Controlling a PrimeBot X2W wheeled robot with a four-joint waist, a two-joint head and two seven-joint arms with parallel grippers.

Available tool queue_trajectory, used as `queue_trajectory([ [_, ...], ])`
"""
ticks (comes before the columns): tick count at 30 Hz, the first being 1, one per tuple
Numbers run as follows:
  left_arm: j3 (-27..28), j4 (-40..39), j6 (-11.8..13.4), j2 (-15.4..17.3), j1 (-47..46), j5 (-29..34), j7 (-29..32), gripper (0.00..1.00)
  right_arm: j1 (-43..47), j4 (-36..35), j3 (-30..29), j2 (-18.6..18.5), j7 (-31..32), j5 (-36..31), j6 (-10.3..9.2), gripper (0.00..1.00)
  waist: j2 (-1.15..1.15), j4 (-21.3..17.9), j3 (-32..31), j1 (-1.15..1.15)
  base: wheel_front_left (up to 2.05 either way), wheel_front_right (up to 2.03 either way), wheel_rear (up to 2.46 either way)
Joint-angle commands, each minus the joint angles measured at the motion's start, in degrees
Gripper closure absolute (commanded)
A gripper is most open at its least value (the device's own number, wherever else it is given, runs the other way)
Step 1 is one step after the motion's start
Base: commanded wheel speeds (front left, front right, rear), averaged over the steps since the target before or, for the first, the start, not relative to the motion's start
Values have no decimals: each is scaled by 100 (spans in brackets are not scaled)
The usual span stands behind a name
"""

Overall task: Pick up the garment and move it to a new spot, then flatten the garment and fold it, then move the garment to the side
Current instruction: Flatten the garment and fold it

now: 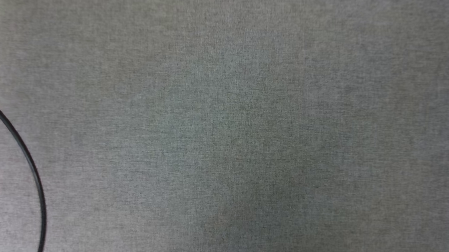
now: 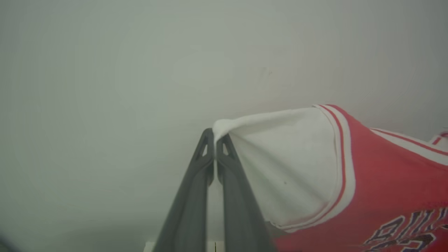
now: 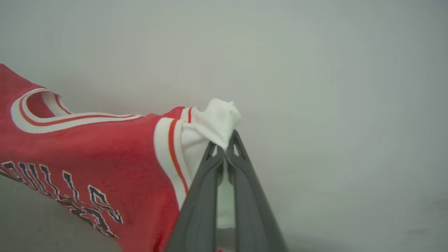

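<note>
The garment [image 2: 378,175] is a red jersey with white sleeves, striped trim and dark lettering, hanging in the air. In the left wrist view my left gripper [image 2: 215,138] is shut on the tip of one white sleeve, and the red body stretches off to the right. My right gripper [image 3: 225,145] is shut on the bunched end of the other white sleeve in the right wrist view, with the garment [image 3: 105,154] spreading left and its lettering hanging low. The cloth is pulled taut between the two grips.
The head view looks down on a grey fabric-covered surface [image 1: 224,126], with a thin black cable [image 1: 26,154] curving across its lower left corner. Behind the garment in both wrist views is a plain pale wall.
</note>
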Motion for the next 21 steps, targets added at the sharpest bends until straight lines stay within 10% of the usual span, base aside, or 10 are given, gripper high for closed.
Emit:
queue_trajectory([
  [1,3,75,-26,-9,400,-85,-135,100,349,83,106,2,-156,144,-4,100,0,-9,-243,-1,0,0,0],
  [21,548,-1556,82,-307,5664,-907,-521,100,5001,-659,1259,-698,-730,1752,-4,100,0,58,-2371,-1,0,0,0],
])
